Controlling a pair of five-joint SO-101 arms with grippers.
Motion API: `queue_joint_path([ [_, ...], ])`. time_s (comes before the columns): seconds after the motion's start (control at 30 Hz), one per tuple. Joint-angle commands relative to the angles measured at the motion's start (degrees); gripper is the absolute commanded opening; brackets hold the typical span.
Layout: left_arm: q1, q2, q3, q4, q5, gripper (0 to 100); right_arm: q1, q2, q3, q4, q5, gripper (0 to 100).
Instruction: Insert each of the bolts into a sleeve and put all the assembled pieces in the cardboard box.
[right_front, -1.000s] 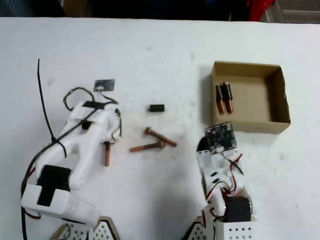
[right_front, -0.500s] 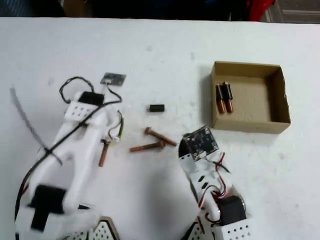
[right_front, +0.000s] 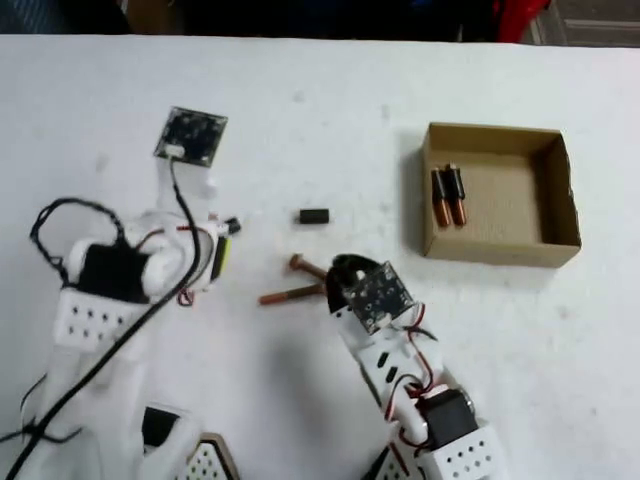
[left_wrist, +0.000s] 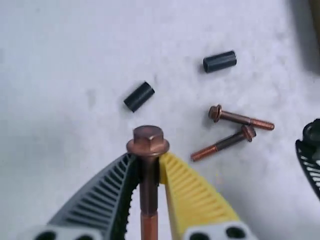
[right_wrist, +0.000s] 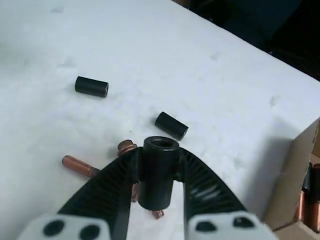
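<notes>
White table (right_front: 330, 90) is carrying the cardboard box (right_front: 500, 250) toward its right edge, with two assembled pieces (right_front: 448, 196) lying inside against the wall nearer the table's middle. Near that middle, the left end effector (left_wrist: 148, 161) is clamping a copper bolt (left_wrist: 148, 141) just under its head. The right end effector (right_wrist: 157, 156) is pinching a black sleeve (right_wrist: 159, 175), bore showing, over two loose bolts (left_wrist: 241, 119), with two spare sleeves (left_wrist: 139, 96) lying apart beyond. Mating them in mid-air is looking risky: if shank and bore are tilting apart, the thread could be catching the rim and twisting either part out of its narrow grip.
</notes>
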Motion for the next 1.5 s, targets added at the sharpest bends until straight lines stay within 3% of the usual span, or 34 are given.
queue_joint_path([
  [0.0,1.54,-5.67,-2.73,-7.12,-0.26,2,-1.80,-0.57,-0.53,-4.18,0.53,1.7],
  [0.2,8.66,-10.42,-2.73,-11.52,1.14,2,-4.00,-0.57,-0.53,-9.36,0.26,1.7],
  [0.33,9.27,-12.35,-2.73,-18.11,7.12,2,-4.09,-0.57,-0.53,-11.82,0.18,1.7],
  [0.6,9.63,-12.62,-2.73,-23.82,7.91,2,-4.09,-0.57,-0.44,-16.75,-7.12,1.6],
  [0.8,19.03,-12.62,-2.73,-26.55,7.47,2,-4.18,-0.57,-0.44,-20.53,-8.00,1.6],
  [0.87,20.62,-12.62,-2.73,-28.40,7.47,2,-4.18,-0.57,-0.44,-20.79,-11.43,1.6],
  [1.1,21.23,-12.70,-2.73,-30.42,8.44,2,-4.18,-0.57,-0.44,-20.70,-13.80,1.6],
  [1.23,21.23,-13.32,-2.64,-31.56,13.80,2,-4.18,-0.57,-0.35,-20.35,-13.71,1.6],
  [1.47,24.48,-23.96,10.73,-40.44,9.76,2,-4.18,-0.66,1.23,-20.79,-13.45,1.6],
])
